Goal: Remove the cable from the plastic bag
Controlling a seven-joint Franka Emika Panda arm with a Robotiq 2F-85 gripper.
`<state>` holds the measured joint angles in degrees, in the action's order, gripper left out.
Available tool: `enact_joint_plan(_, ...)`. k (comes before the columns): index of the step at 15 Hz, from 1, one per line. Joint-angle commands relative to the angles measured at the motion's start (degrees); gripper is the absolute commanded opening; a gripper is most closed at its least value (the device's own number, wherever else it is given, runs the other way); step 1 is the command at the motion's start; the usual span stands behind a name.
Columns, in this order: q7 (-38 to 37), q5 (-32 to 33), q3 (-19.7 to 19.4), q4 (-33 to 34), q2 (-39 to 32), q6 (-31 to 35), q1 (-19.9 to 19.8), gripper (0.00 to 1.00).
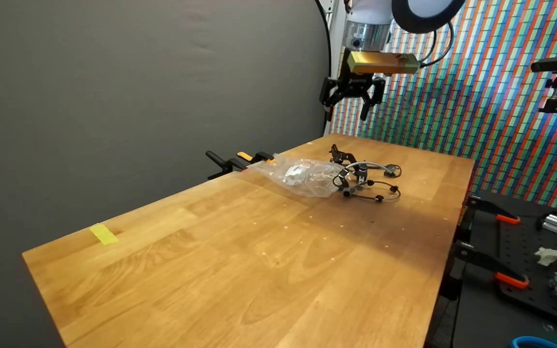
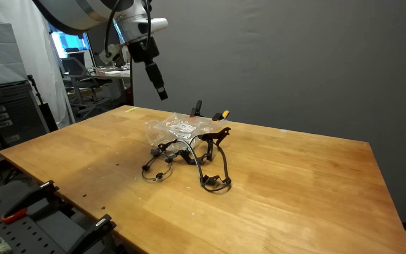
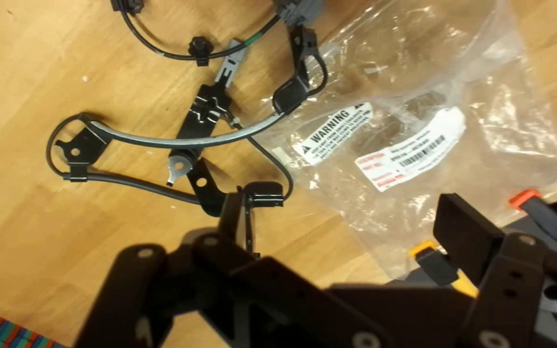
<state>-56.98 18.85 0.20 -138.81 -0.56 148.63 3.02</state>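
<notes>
A black and grey cable with metal brackets (image 1: pixel 360 176) lies on the wooden table. It also shows in an exterior view (image 2: pixel 215 136) and in the wrist view (image 3: pixel 186 142). The clear plastic bag (image 1: pixel 315 186), with white labels, lies flat beside it, also seen in an exterior view (image 2: pixel 166 131) and the wrist view (image 3: pixel 496 140). The cable's connector end meets or overlaps the bag's edge. I cannot tell whether any part is inside. My gripper (image 1: pixel 346 115) is open and empty, well above the table. In the wrist view its fingers (image 3: pixel 344 217) hide part of a bracket.
Clamps with orange and yellow tips (image 3: pixel 433 266) grip the table edge by the bag, also seen in an exterior view (image 2: pixel 221 115). Yellow tape (image 1: pixel 104 234) marks the table. A black side bench with clamps (image 1: pixel 493 270) adjoins the opposite edge. A grey wall (image 2: pixel 277 63) stands behind.
</notes>
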Motion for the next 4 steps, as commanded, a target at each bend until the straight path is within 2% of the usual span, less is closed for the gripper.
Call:
enact_joint_plan(1, 3.1, -2.9, 0.9, 0.3, 1.0, -0.9, -0.5, 1.00)
enact_joint_plan(4, 5.0, -4.6, 1.3, 0.4, 2.3, -1.7, -0.7, 1.00)
